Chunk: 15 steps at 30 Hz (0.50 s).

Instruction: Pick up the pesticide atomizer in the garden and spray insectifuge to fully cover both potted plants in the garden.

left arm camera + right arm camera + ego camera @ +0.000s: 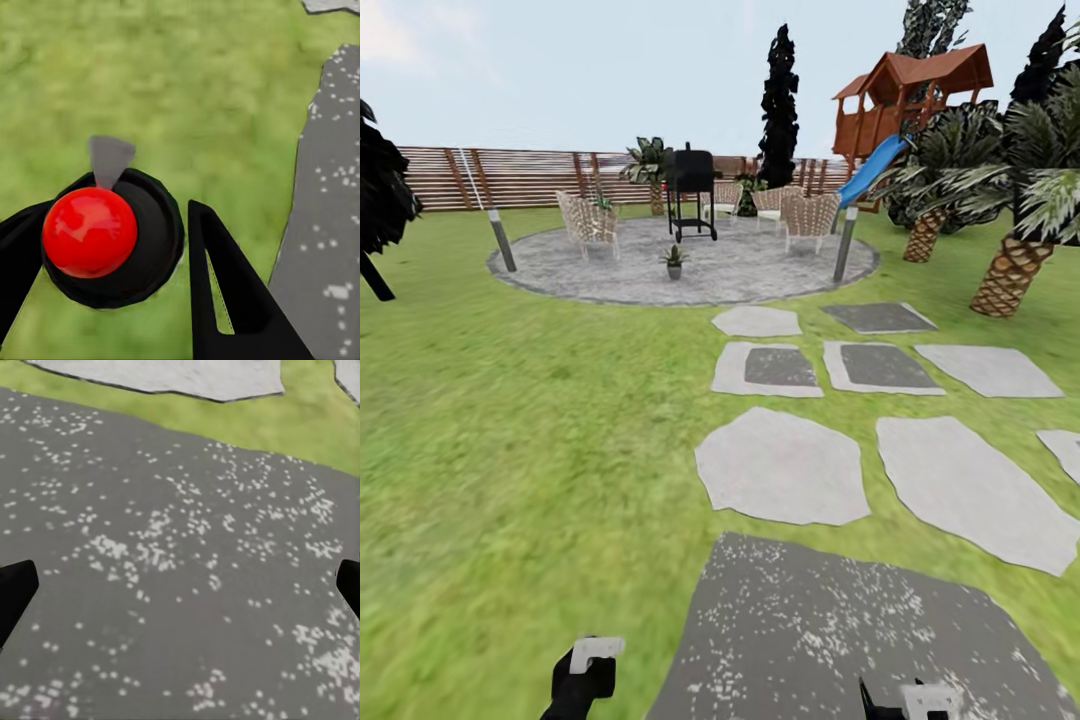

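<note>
My left gripper [120,217] is shut on the pesticide atomizer [154,247], a round dark body with a red ball on top and a grey nozzle, seen over grass. In the head view that gripper [588,665] sits low at the near left above the lawn. My right gripper [920,700] is low at the near right. In its wrist view the right gripper [180,585] is open, with nothing between its fingers, above a dark speckled stone [172,525]. One small potted plant [674,260] stands far ahead on the round grey patio [760,270].
Pale and dark stepping stones [780,465] lead across the lawn toward the patio. Wicker chairs [588,222], a black grill [691,190] and two posts [845,245] stand on or around it. Palms [1010,270] and a playhouse with a slide [910,95] are at the right, with a slat fence [510,178] behind.
</note>
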{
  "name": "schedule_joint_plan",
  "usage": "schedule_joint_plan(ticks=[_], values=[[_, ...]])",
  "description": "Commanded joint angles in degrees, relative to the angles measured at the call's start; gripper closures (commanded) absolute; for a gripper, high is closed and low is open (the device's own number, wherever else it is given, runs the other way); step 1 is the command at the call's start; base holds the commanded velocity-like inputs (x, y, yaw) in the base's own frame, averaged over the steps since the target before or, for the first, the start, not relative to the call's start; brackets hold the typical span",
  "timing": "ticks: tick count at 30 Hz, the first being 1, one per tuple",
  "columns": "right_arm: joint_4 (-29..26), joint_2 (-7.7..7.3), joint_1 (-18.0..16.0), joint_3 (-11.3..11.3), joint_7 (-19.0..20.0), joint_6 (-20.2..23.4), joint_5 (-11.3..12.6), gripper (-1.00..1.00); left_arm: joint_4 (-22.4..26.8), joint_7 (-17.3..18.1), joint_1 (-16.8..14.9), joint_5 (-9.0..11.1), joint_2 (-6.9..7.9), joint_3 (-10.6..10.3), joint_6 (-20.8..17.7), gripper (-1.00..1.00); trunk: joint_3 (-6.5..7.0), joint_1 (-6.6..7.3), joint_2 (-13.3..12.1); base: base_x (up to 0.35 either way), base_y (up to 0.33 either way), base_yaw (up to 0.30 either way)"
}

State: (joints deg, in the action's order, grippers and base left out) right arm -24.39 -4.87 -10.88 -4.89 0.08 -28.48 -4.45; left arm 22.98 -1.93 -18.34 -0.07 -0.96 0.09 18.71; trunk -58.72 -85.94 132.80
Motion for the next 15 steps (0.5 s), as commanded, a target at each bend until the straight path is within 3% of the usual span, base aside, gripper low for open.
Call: schedule_joint_plan(ticks=[1,15], values=[[0.0,0.03,0.0,-0.3,0.0,-0.2,-0.5,-1.0,0.0,-0.2,0.0,0.0,-0.03,0.0,0.2,1.0,-0.05,-0.02,0.0,0.331,0.0,0.0],[0.0,0.03,0.0,-0.3,0.0,-0.2,-0.5,-1.0,0.0,-0.2,0.0,0.0,-0.05,0.0,0.2,1.0,-0.05,-0.02,0.0,0.33,0.0,0.0]])
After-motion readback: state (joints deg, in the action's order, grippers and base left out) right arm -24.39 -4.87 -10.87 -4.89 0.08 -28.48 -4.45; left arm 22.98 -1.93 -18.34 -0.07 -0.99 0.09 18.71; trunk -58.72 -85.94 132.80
